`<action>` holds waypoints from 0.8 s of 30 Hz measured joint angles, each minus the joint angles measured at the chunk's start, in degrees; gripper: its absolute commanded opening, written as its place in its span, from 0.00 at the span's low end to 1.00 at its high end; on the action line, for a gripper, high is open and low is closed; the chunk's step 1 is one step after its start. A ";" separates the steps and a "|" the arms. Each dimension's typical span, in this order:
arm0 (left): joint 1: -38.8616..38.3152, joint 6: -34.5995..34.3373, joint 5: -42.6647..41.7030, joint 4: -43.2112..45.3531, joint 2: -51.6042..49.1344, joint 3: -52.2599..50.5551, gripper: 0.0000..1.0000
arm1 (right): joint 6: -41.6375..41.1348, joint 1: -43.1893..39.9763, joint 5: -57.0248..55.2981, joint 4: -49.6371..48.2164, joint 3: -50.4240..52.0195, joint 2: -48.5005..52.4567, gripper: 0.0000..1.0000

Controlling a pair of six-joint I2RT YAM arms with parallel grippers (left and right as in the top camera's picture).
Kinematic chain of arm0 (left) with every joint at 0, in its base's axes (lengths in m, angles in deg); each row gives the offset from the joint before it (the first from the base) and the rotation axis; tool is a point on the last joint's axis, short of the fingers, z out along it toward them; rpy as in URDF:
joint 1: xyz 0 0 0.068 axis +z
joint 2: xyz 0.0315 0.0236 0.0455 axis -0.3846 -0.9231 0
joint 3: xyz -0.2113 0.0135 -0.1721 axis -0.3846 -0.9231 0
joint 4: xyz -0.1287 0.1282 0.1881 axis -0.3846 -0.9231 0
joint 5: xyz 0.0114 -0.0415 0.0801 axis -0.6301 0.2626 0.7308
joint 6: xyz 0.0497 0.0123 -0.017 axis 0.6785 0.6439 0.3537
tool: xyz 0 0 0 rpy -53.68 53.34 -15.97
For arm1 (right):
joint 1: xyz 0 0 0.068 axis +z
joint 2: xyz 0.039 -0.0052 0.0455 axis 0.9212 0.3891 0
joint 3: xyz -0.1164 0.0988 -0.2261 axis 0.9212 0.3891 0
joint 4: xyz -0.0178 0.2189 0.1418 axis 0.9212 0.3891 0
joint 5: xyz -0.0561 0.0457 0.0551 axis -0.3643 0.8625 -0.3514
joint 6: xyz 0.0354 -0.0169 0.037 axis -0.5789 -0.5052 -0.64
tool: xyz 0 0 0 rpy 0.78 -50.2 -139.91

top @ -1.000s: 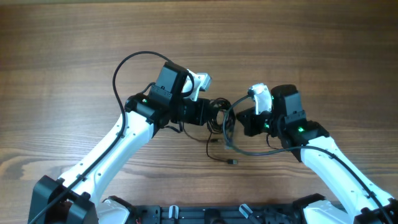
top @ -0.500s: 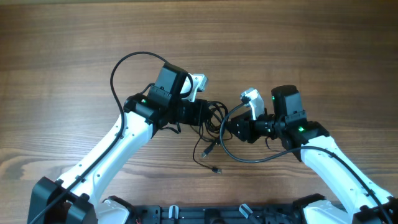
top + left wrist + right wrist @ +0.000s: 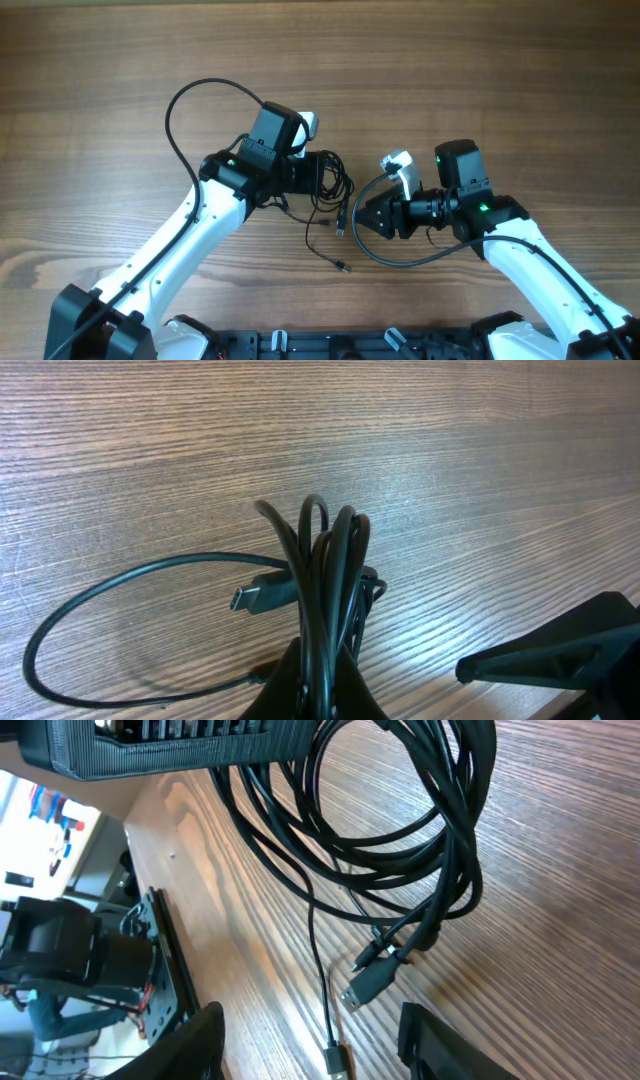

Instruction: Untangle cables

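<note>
The cables [image 3: 337, 186] are a bundle of thin black cords, and my left gripper [image 3: 327, 177] is shut on it. In the left wrist view the loops [image 3: 330, 565] stand up out of the pinched fingers [image 3: 372, 695], with one plug [image 3: 256, 597] pointing left. Loose ends trail over the wood to a small plug [image 3: 345, 268]. My right gripper [image 3: 361, 217] is open just right of the bundle and apart from it. In the right wrist view its fingers [image 3: 196, 1042] stand wide either side of a plug end [image 3: 338, 1062] lying on the table, below the hanging loops [image 3: 410, 850].
A thick black arm cable [image 3: 178, 112] arcs out behind my left arm, and another [image 3: 405, 256] loops under my right wrist. A black rail [image 3: 350, 346] runs along the table's front edge. The left gripper's body [image 3: 200, 745] fills the top of the right wrist view.
My right gripper has let go of the cables, opened and dropped toward the front. My left gripper has drawn the bundle leftward, and loose ends now lie on the table.
</note>
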 measured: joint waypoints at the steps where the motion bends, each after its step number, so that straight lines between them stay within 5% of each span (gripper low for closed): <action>1: 0.00 0.02 -0.48 0.00 0.00 0.00 0.04 | 0.02 0.00 -0.48 -0.74 0.00 0.00 0.58; 8: 0.00 3.80 -12.11 0.48 0.00 0.00 0.04 | 0.02 0.00 -12.94 -4.90 0.00 0.00 0.49; 20: 0.00 3.98 -15.96 0.92 0.00 0.00 0.04 | -0.85 0.11 -15.93 -3.65 0.00 0.00 0.04; 24: 0.00 3.98 -15.69 0.85 0.00 0.00 0.04 | -1.38 0.17 -16.63 -3.30 0.00 0.00 0.04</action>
